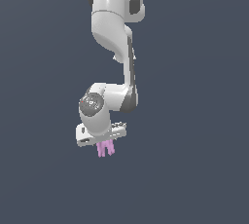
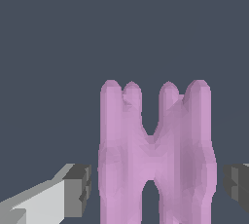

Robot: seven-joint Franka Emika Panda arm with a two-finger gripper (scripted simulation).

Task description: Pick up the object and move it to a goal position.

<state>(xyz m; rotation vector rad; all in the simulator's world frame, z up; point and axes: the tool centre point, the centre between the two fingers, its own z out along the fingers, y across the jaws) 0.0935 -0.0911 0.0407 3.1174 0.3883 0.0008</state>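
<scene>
In the wrist view the pale pink-lilac H-shaped piece of thin rounded bars (image 2: pixel 154 157) stands between the dark-tipped fingers (image 2: pixel 78 189), gaps showing either side, so they stand wide. In the exterior view it sits lower centre-left, under the white arm's hand (image 1: pixel 101 134).

We see the arm (image 1: pixel 113 18) in smooth, glossy white casing like moulded plastic, with dark matt joints. The object (image 2: pixel 155 159) looks soft-edged and matt, a waxy pink-lilac. The fingertips (image 2: pixel 78 189) are dull dark grey, on pale matt fingers.
</scene>
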